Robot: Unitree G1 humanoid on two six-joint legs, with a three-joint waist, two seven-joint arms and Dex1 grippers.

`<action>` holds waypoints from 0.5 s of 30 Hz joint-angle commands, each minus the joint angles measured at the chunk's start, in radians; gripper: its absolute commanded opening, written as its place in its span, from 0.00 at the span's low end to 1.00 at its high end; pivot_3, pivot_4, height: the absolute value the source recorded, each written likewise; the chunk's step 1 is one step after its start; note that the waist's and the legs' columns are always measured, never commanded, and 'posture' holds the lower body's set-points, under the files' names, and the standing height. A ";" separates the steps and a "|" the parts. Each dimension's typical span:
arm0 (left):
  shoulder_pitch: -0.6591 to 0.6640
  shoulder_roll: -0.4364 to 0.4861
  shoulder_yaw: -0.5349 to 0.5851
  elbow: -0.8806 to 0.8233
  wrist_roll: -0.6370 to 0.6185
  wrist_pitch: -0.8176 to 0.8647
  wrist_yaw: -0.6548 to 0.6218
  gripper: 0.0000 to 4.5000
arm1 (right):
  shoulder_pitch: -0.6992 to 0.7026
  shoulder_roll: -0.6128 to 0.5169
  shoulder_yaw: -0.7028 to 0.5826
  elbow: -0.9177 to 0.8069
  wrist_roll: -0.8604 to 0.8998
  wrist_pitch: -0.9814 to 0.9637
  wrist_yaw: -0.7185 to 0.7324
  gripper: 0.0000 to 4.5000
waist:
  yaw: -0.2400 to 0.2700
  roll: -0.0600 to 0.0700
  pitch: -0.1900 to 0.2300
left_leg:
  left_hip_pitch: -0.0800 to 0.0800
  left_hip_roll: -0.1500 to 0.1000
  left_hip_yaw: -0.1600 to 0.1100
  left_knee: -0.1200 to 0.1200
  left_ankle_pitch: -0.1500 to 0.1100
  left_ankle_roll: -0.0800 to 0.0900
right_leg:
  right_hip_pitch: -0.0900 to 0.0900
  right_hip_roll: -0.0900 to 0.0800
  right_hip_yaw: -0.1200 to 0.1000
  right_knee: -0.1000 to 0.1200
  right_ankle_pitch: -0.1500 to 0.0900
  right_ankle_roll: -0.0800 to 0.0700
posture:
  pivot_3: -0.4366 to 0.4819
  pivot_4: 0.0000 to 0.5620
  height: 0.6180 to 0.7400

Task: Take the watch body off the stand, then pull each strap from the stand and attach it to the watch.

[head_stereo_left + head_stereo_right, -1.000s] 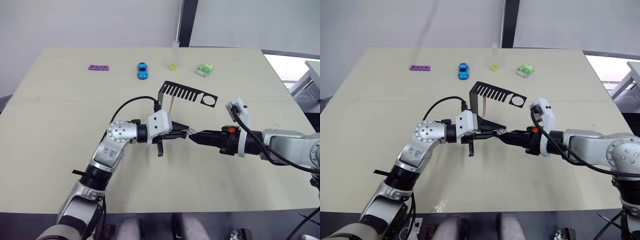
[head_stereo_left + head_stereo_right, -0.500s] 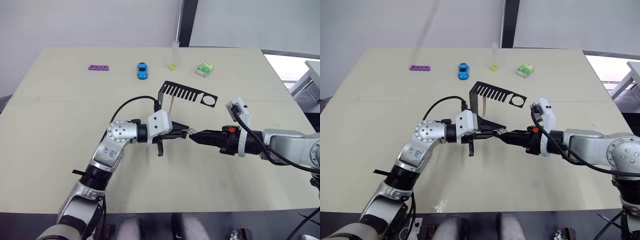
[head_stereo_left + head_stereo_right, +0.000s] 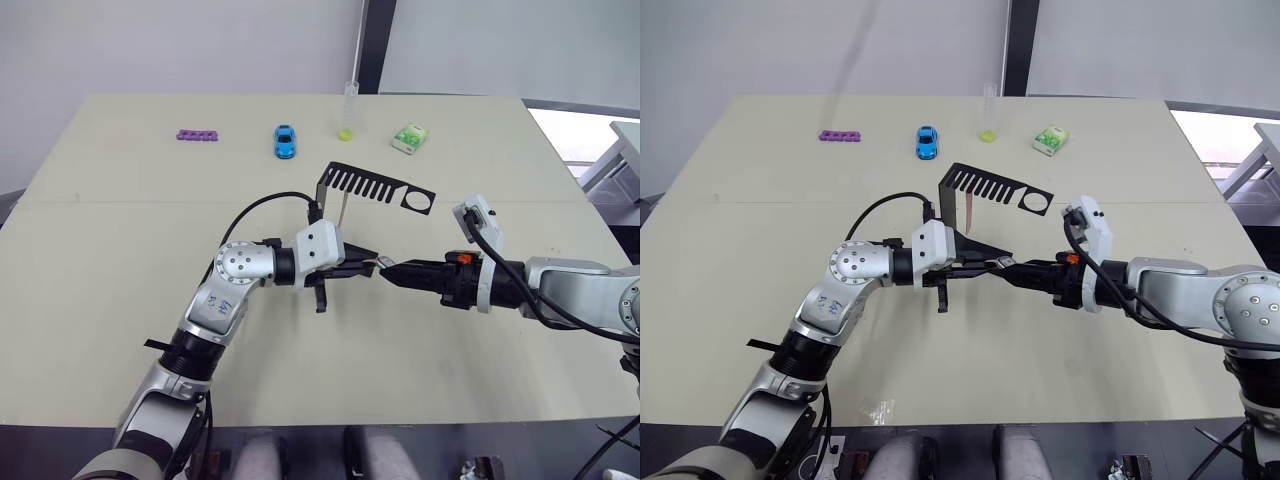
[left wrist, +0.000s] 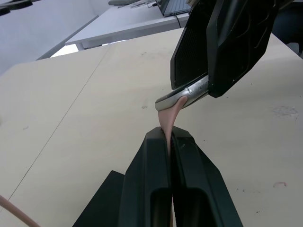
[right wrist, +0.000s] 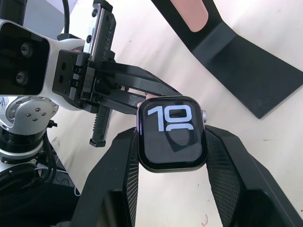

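Observation:
The watch body (image 5: 173, 132), black screen with white marks and a silver rim, sits between the fingers of my right gripper (image 3: 390, 270), which is shut on it. My left gripper (image 3: 368, 263) is shut on a pale pink strap (image 4: 168, 124). The strap's end touches the edge of the watch body (image 4: 184, 92). Both grippers meet above the table, just in front of the black stand (image 3: 375, 190). A second pink strap (image 3: 968, 212) hangs from the stand's slotted arm.
Along the far side of the table lie a purple strip (image 3: 198, 134), a blue toy car (image 3: 285, 140), a clear tube with yellow-green liquid (image 3: 347, 112) and a green-white box (image 3: 409, 137). The stand's flat base (image 5: 246, 61) lies close behind the grippers.

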 commanded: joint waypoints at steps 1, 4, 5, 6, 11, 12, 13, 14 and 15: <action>-0.031 -0.016 -0.003 -0.055 -0.020 -0.028 0.001 0.02 | -0.009 -0.010 -0.011 -0.015 0.010 0.004 0.011 0.34 | 0.000 0.000 0.000 | 0.000 0.000 0.000 0.000 0.000 0.000 | 0.000 0.000 0.000 0.000 0.000 0.000 | 0.48 0.27 1.00; -0.032 -0.019 -0.003 -0.052 -0.022 -0.030 0.001 0.02 | -0.011 -0.012 -0.009 -0.021 0.024 0.004 0.011 0.34 | 0.000 0.000 0.000 | 0.000 0.000 0.000 0.000 0.000 0.000 | 0.000 0.000 0.000 0.000 0.000 0.000 | 0.48 0.27 1.00; -0.032 -0.020 -0.002 -0.051 -0.023 -0.031 0.000 0.02 | -0.013 -0.012 -0.009 -0.022 0.027 0.003 0.010 0.34 | 0.000 0.000 0.000 | 0.000 0.000 0.000 0.000 0.000 0.000 | 0.000 0.000 0.000 0.000 0.000 0.000 | 0.48 0.27 1.00; -0.032 -0.020 -0.002 -0.051 -0.023 -0.033 0.000 0.02 | -0.015 -0.012 -0.007 -0.023 0.031 0.003 0.008 0.34 | 0.000 0.000 0.000 | 0.000 0.000 0.000 0.000 0.000 0.000 | 0.000 0.000 0.000 0.000 0.000 0.000 | 0.48 0.27 1.00; -0.036 -0.025 -0.004 -0.049 -0.022 -0.034 0.004 0.02 | -0.022 -0.011 -0.001 -0.026 0.041 0.001 0.002 0.34 | 0.000 0.000 0.000 | 0.000 0.000 0.000 0.000 0.000 0.000 | 0.000 0.000 0.000 0.000 0.000 0.000 | 0.48 0.27 1.00; -0.037 -0.027 -0.004 -0.049 -0.023 -0.034 0.005 0.02 | -0.022 -0.011 0.000 -0.025 0.042 0.001 0.001 0.34 | 0.000 0.000 0.000 | 0.000 0.000 0.000 0.000 0.000 0.000 | 0.000 0.000 0.000 0.000 0.000 0.000 | 0.48 0.27 1.00; -0.039 -0.028 -0.005 -0.048 -0.023 -0.033 0.005 0.02 | -0.023 -0.011 0.001 -0.026 0.042 0.001 0.001 0.34 | 0.000 0.000 0.000 | 0.000 0.000 0.000 0.000 0.000 0.000 | 0.000 0.000 0.000 0.000 0.000 0.000 | 0.48 0.27 1.00; -0.040 -0.029 -0.005 -0.048 -0.023 -0.033 0.005 0.02 | -0.024 -0.011 0.002 -0.026 0.042 0.001 0.000 0.34 | 0.000 0.000 0.000 | 0.000 0.000 0.000 0.000 0.000 0.000 | 0.000 0.000 0.000 0.000 0.000 0.000 | 0.48 0.27 1.00; -0.041 -0.030 -0.005 -0.049 -0.023 -0.032 0.006 0.02 | -0.025 -0.010 0.003 -0.027 0.042 0.000 -0.001 0.34 | 0.000 0.000 0.000 | 0.000 0.000 0.000 0.000 0.000 0.000 | 0.000 0.000 0.000 0.000 0.000 0.000 | 0.48 0.27 1.00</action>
